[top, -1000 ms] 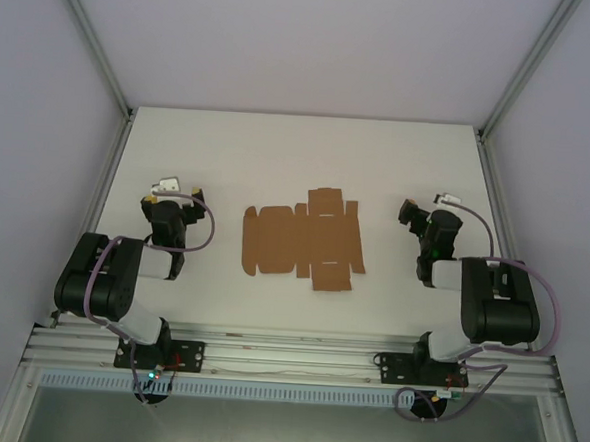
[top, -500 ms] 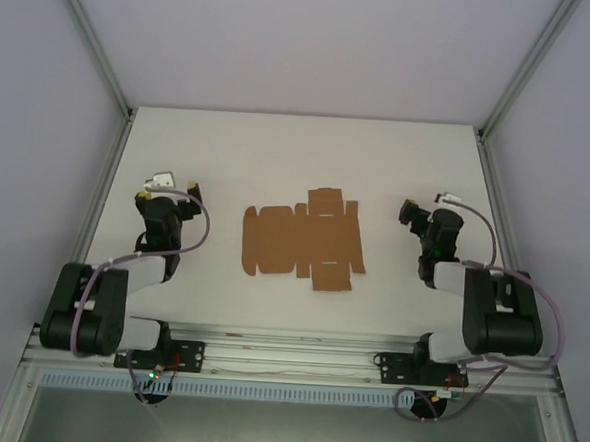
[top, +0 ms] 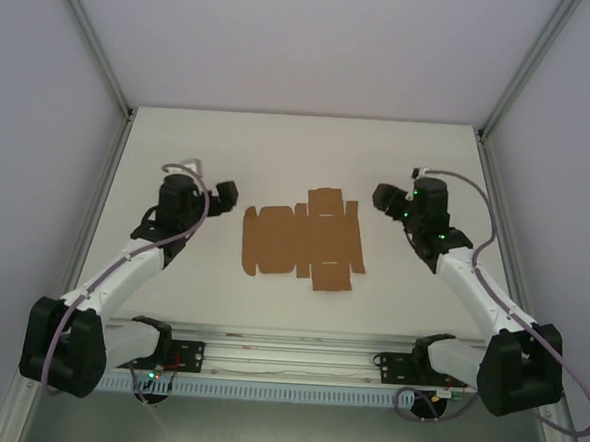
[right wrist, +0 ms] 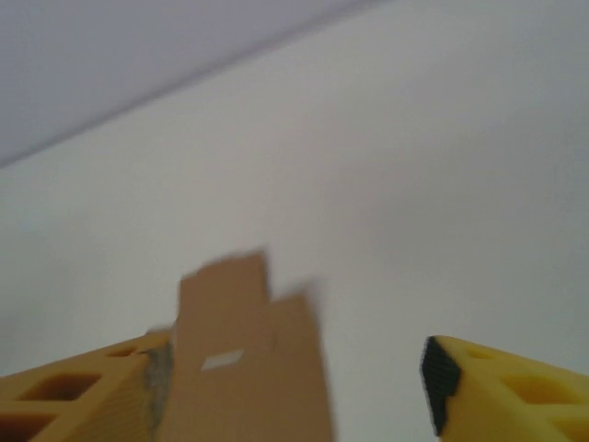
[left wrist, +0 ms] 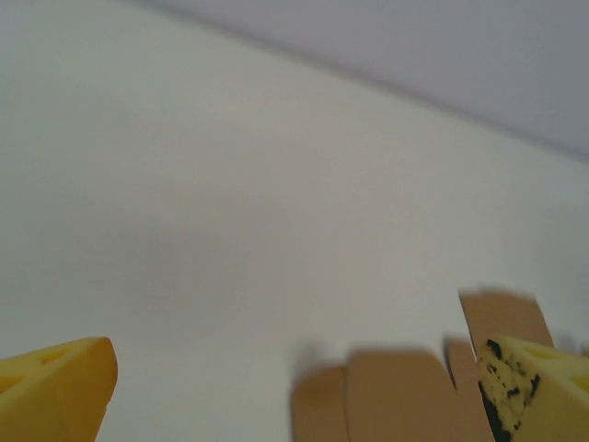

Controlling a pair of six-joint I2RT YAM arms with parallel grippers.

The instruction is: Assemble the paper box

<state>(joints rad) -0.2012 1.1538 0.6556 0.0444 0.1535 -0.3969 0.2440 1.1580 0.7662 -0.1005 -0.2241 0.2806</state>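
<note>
Flanking the flat paper box (top: 302, 243), long axis running L-R, my left gripper (top: 227, 192) & right gripper (top: 383, 197) both gape empty, approx. equidistant.

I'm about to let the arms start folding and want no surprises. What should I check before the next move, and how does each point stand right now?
1. Paper box lies flat and unfolded on the table: ok.
2. Left gripper open and empty: ok.
3. Right gripper open and empty: ok.
4. Both grippers clear of the cardboard, one at each side: ok.
5. Fingertip height above the table: cannot tell.
</note>
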